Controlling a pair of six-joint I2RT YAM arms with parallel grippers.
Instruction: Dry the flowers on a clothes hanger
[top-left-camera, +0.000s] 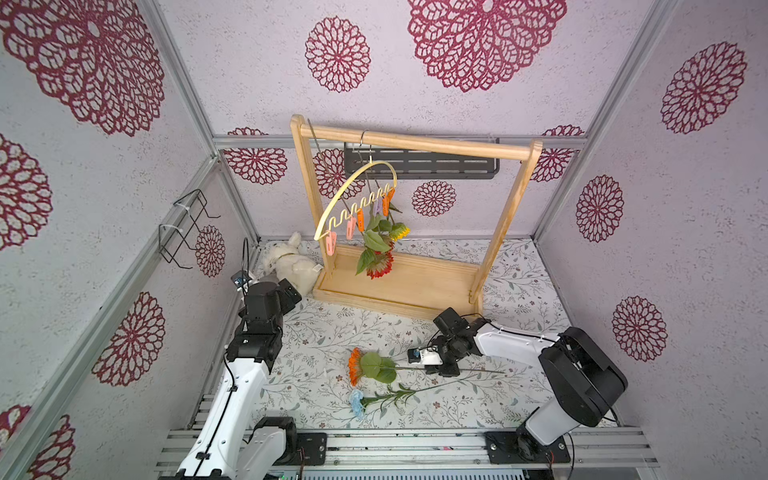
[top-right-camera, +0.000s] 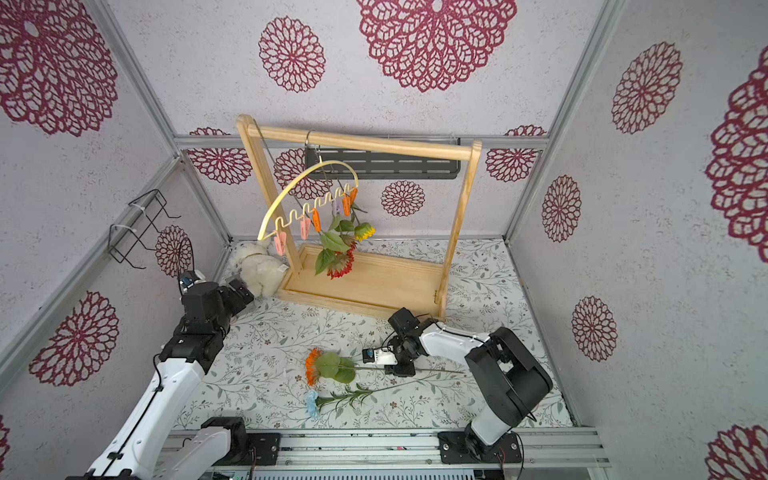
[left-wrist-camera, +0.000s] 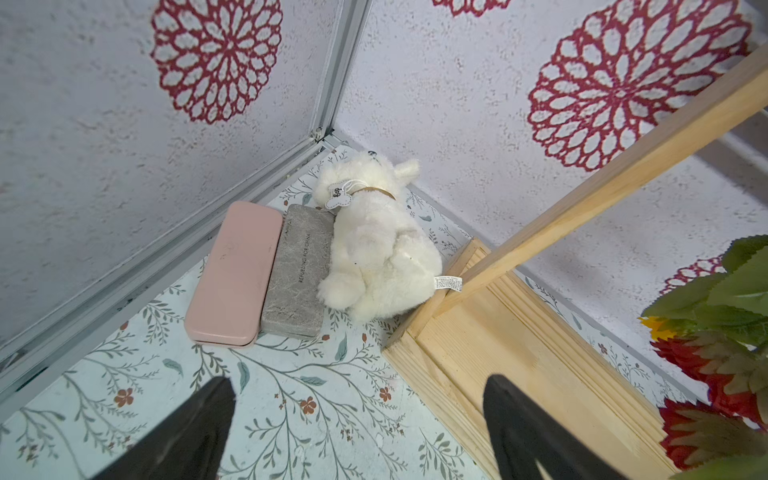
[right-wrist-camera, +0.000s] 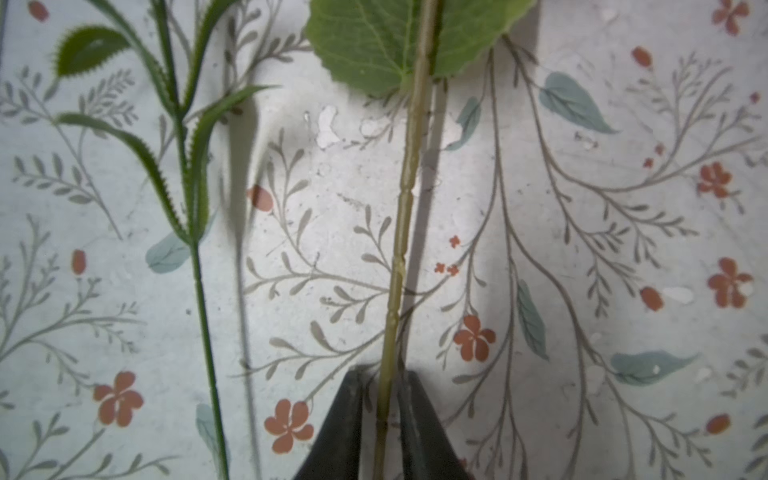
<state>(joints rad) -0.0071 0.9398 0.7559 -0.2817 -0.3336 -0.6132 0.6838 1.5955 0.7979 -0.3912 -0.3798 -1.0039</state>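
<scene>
The right gripper is straddling the thin stem of the orange artificial flower with broad green leaves, its jaws standing narrow; whether they are truly pinching I cannot tell. The left gripper is hanging spread and empty. A loose bite is risking the heavy head swivelling down on lifting. The flower is lying flat on the floral tabletop, long axis running across it, head pointing toward the robot's left
</scene>
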